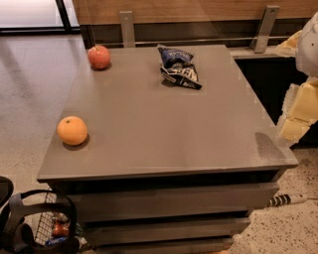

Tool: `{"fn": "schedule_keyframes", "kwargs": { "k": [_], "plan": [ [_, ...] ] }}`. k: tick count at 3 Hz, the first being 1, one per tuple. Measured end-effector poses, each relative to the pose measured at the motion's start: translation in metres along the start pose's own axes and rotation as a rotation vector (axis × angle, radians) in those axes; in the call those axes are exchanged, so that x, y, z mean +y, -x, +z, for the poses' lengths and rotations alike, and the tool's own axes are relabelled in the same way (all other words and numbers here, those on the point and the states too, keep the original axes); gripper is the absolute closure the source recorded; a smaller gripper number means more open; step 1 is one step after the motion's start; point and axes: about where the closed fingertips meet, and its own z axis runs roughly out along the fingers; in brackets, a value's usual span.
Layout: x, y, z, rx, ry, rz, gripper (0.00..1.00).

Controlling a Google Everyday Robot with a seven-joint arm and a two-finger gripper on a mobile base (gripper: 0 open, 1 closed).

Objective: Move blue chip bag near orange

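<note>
Grey table (pixel 164 129): blue chip bag (pixel 179 67) upper centre, orange (pixel 72 130) lower left, well apart. The gripper (pixel 298 116) hangs at the right edge, whether open or closed I cannot tell. Reaching stage, apparently: next, descend onto the bag.

My one camera looks down across the table (pixel 164 129) toward the far wall (pixel 198 10), far enough back that the floor shows around the tabletop; the gripper (pixel 297 116), probably the pale shape, sits mid-right.
</note>
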Motion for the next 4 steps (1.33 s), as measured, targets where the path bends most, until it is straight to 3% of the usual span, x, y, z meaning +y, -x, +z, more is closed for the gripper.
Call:
{"fn": "schedule_keyframes", "kwargs": {
  "k": [1, 2, 4],
  "plan": [
    [-0.010, 0.006, -0.001, -0.001, -0.017, 0.003, 0.00],
    [-0.041, 0.020, 0.008, -0.037, -0.020, 0.048, 0.00],
    [-0.122, 0.035, 0.058, -0.224, -0.081, 0.306, 0.00]
  ]
}}
